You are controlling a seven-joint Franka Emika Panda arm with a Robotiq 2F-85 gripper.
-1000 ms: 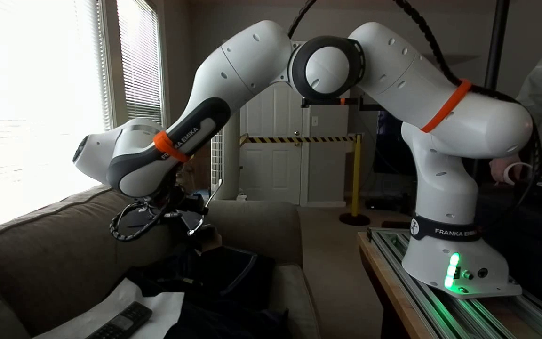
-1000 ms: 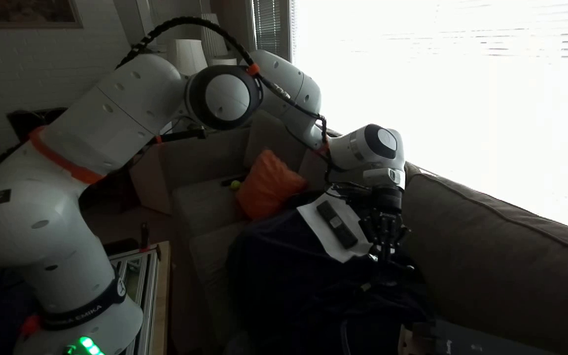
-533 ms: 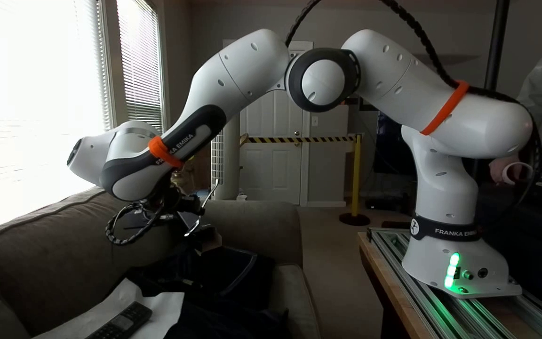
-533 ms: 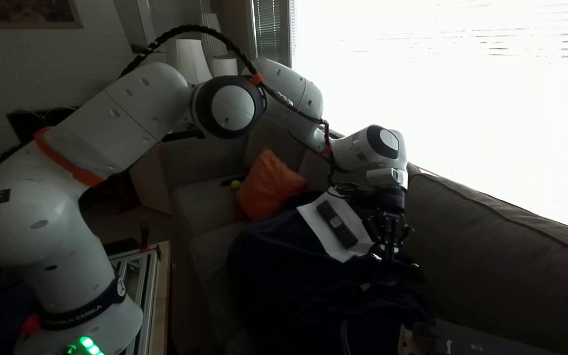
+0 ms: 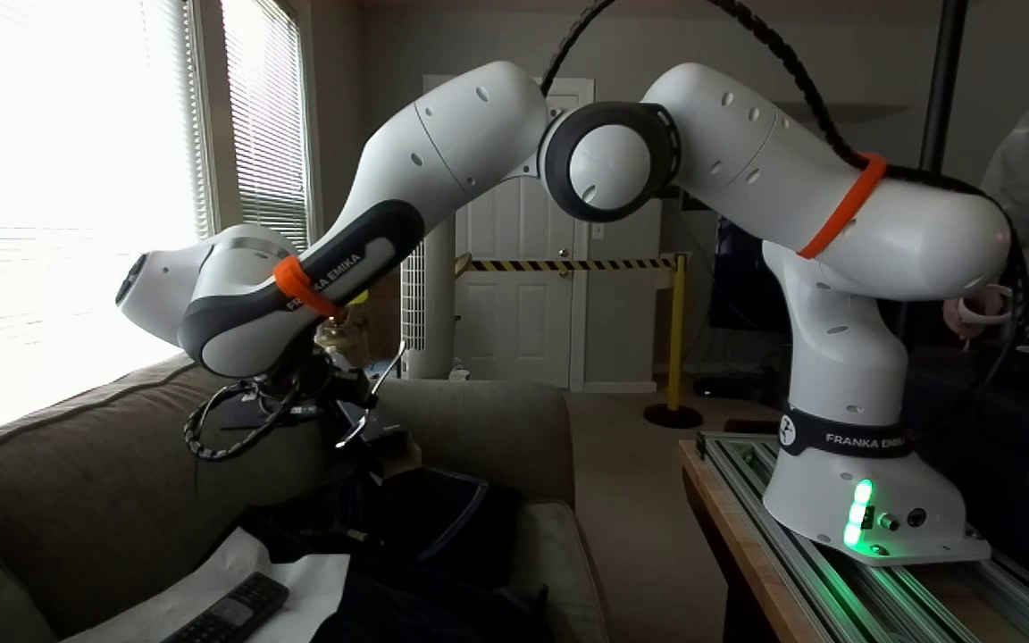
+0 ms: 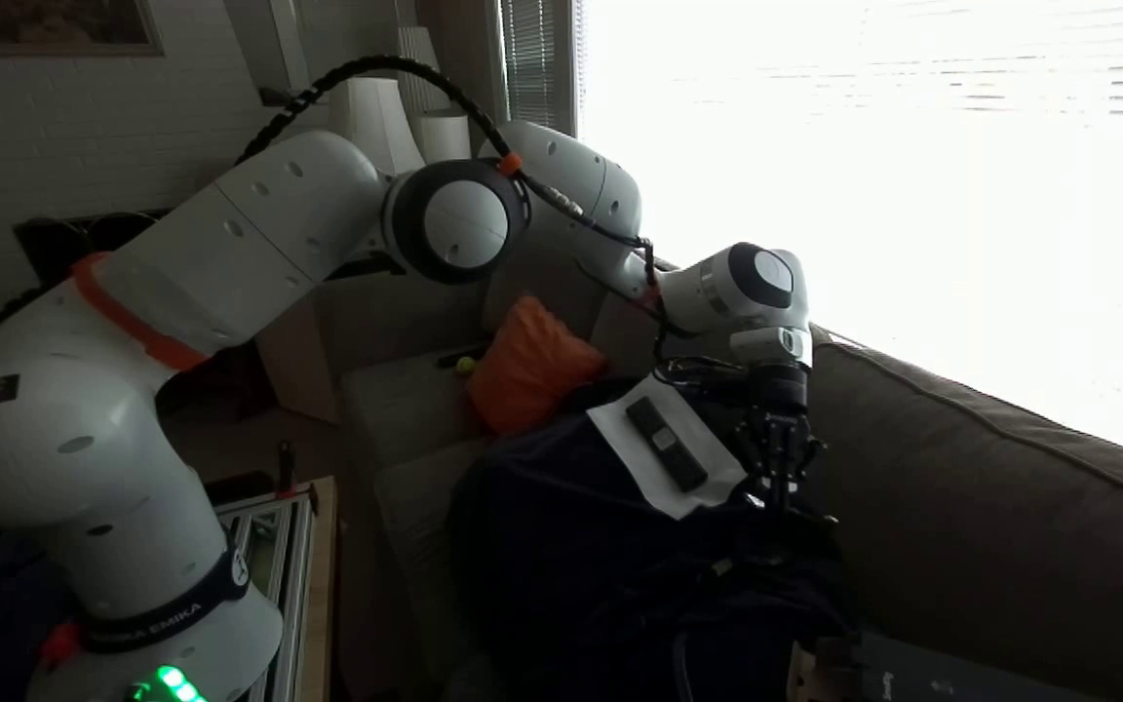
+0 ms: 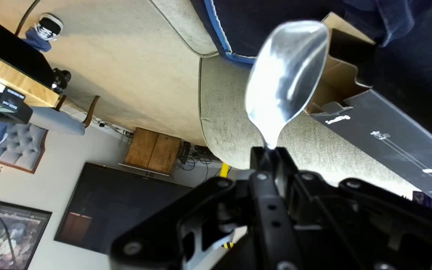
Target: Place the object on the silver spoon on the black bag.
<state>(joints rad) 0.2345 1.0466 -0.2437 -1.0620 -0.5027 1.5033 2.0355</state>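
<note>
Reading FRANKA EMIKA on our arm and apparently SmallRig on the dark box, we see brown cardboard inside its open end. Our gripper stands closed, its jaws pinching 1 silver spoon by the handle, over the black bag. Carpet runs between the edge of the sofa and our wooden bench.

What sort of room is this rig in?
Most likely a home living room: there's a long fabric couch, an orange cushion on it, and, in the wrist view, a large dark screen, probably a TV.
</note>
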